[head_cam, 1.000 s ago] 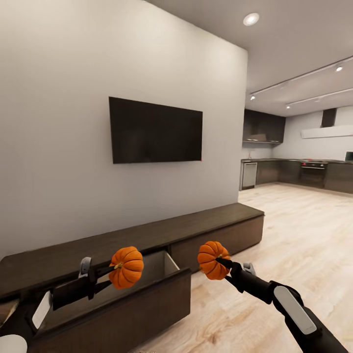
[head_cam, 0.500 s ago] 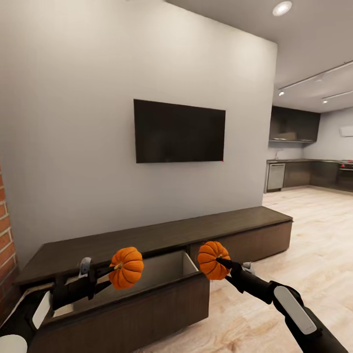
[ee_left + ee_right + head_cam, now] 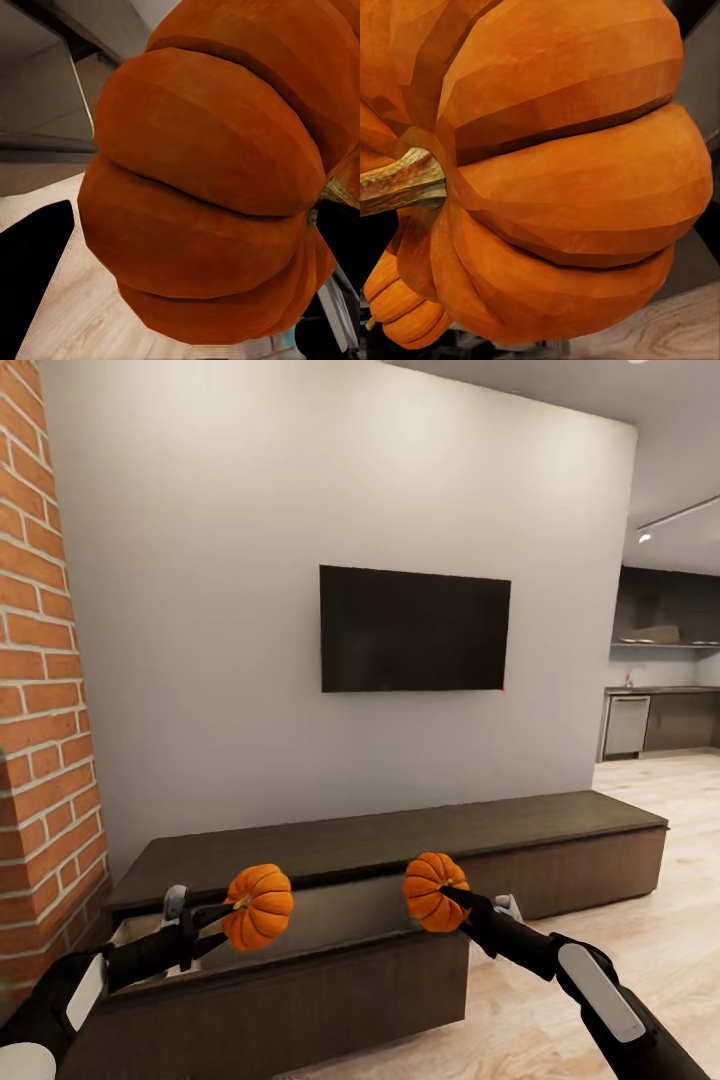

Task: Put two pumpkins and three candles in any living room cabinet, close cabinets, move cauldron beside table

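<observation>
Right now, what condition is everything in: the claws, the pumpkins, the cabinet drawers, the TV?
Left claw: shut on left pumpkin, held in the air.
Right claw: shut on right pumpkin, held in the air.
Cabinet: left drawer pulled open, right drawer front shut.
TV: screen dark.

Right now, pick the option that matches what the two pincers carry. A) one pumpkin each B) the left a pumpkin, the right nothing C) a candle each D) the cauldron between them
A: in the head view the left pincer grips one orange pumpkin and the right pincer grips the other pumpkin, both held above the open drawer of the dark cabinet.
</observation>
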{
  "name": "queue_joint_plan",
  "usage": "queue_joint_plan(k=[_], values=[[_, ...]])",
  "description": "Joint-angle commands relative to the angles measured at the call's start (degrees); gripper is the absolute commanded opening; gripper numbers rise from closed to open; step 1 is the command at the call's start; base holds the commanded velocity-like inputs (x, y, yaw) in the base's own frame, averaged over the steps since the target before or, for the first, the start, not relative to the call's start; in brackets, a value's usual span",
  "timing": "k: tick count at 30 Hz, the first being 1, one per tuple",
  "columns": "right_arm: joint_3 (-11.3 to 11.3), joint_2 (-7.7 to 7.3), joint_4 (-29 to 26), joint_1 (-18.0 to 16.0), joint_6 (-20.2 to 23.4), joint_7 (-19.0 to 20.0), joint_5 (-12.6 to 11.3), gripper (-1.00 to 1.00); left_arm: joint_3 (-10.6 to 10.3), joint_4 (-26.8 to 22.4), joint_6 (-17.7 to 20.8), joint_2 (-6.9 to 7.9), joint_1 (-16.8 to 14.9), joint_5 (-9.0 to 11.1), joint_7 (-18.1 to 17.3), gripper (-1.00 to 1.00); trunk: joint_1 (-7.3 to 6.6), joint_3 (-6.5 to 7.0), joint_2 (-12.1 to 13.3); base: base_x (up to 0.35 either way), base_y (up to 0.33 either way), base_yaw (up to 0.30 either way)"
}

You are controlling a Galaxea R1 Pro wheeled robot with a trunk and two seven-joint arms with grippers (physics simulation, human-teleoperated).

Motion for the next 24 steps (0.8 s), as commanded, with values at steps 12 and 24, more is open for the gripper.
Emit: queue_joint_plan(k=[12,24], values=[[0.06,-0.11,-0.04,-0.05,0.13,0.20,-0.58,-1.00,0.11,0.01,0.64,-0.01,-0.06,0.57,0.05,-1.00,-2.21,1.73,3.97,0.000,0.000,0.291],[0.06,-0.37,-0.04,-0.05,0.13,0.27,-0.60,-1.00,0.06,0.00,0.64,-0.01,-0.06,0.52,0.06,-1.00,-4.85,3.89,8.79,0.000,0.000,0.291]])
